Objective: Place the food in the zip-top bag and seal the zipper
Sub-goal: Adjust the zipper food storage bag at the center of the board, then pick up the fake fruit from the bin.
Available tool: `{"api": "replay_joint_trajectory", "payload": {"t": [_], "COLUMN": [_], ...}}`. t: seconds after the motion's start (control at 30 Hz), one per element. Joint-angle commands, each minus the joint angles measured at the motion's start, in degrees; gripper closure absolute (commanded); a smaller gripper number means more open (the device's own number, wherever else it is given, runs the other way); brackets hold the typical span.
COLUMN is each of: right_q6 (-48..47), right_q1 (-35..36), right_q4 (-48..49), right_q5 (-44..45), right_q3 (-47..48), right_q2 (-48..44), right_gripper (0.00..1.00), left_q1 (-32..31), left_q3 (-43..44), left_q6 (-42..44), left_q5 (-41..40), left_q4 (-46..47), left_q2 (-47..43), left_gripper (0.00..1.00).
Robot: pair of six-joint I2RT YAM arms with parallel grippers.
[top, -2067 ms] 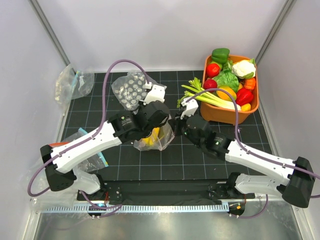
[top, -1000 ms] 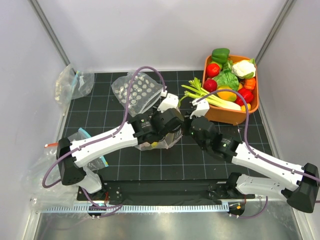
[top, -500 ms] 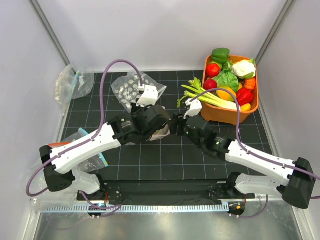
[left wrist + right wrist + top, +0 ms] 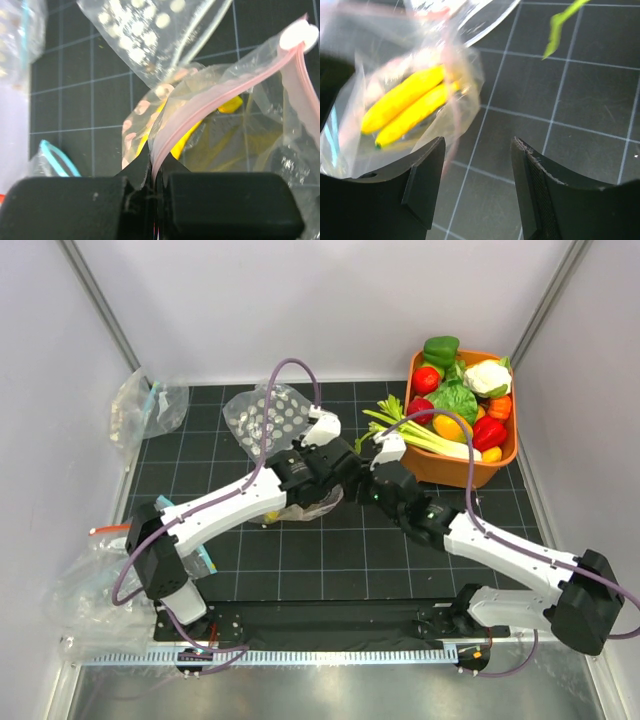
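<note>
Scanning from the far left, you find crumpled spare bags (image 4: 148, 405) well left of the bin (image 4: 445, 473), at the edge of the surface (image 4: 330, 550). Closer to the bin, a second dotted bag (image 4: 262, 418) lies flat.

Your left tool (image 4: 155, 172) is pinched tight on the pink zipper (image 4: 220, 97) of the bag (image 4: 305, 502), which sits left of the bin near mid-surface. The zipper climbs from that pinch toward the upper right. Whether it is pressed shut along its whole run you cannot tell. Bananas (image 4: 405, 110) lie inside the bag.

Your right tool (image 4: 477, 165) hangs on the bin side of the bag, jaws wide and holding nothing.

Celery (image 4: 415, 432) rests against the bin's left wall. Inside the bin you see lettuce (image 4: 455, 400) and a red fruit (image 4: 421, 408) among other produce.
</note>
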Motion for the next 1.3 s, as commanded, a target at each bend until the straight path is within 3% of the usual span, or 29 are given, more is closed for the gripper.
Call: {"api": "replay_joint_trajectory", "payload": {"t": [0.0, 0.17, 0.43, 0.5, 0.6, 0.63, 0.7, 0.93, 1.1, 1.27], "right_q6": [4.0, 3.9, 2.3, 1.3, 0.3, 0.2, 2.4, 15.7, 21.4, 28.0], "right_q1": [-6.1, -8.1, -10.4, -11.5, -13.6, -14.0, -15.4, -20.7, -27.7, -39.8], "right_q4": [3.5, 4.5, 1.7, -1.0, -4.0, -4.6, -8.2, -11.0, -10.2, -11.5], "right_q5": [-3.7, -8.0, -4.1, -1.2, 5.5, 7.2, 14.3, 24.0, 19.6, 3.8], "right_q3": [-0.4, -1.5, -1.8, -0.7, 0.6, 0.9, 3.2, 7.6, 9.6, 12.7], "right_q2": [-1.9, -4.9, -10.4, -12.8, -15.5, -15.7, -15.0, -10.8, -8.3, -1.7], "right_gripper": [0.38, 0.33, 0.32, 0.31, 0.22, 0.12, 0.01, 0.01, 0.00, 0.00], "left_q1": [2.6, 4.8, 4.8, 4.8, 4.8, 4.8, 4.8, 4.8, 4.8, 4.8], "left_q3": [-2.8, -7.5, -13.1, -14.0, -15.1, -15.8, -16.6, -17.8, -18.4, -18.4], "left_q6": [1.8, 2.1, 1.5, 1.5, 1.5, 1.4, 1.3, 1.0, 0.8, 0.7], "left_q5": [8.1, 15.6, 20.0, 19.8, 20.0, 20.0, 20.0, 21.0, 21.2, 22.0], "left_q4": [5.7, 12.9, 19.9, 20.9, 21.9, 22.1, 23.1, 23.9, 24.1, 24.1], "left_q2": [-4.7, -9.5, -14.7, -15.8, -18.2, -18.6, -20.0, -21.6, -22.2, -22.3], "left_gripper": [1.00, 1.00, 1.00, 1.00, 1.00, 1.00, 1.00, 1.00, 1.00, 1.00]}}
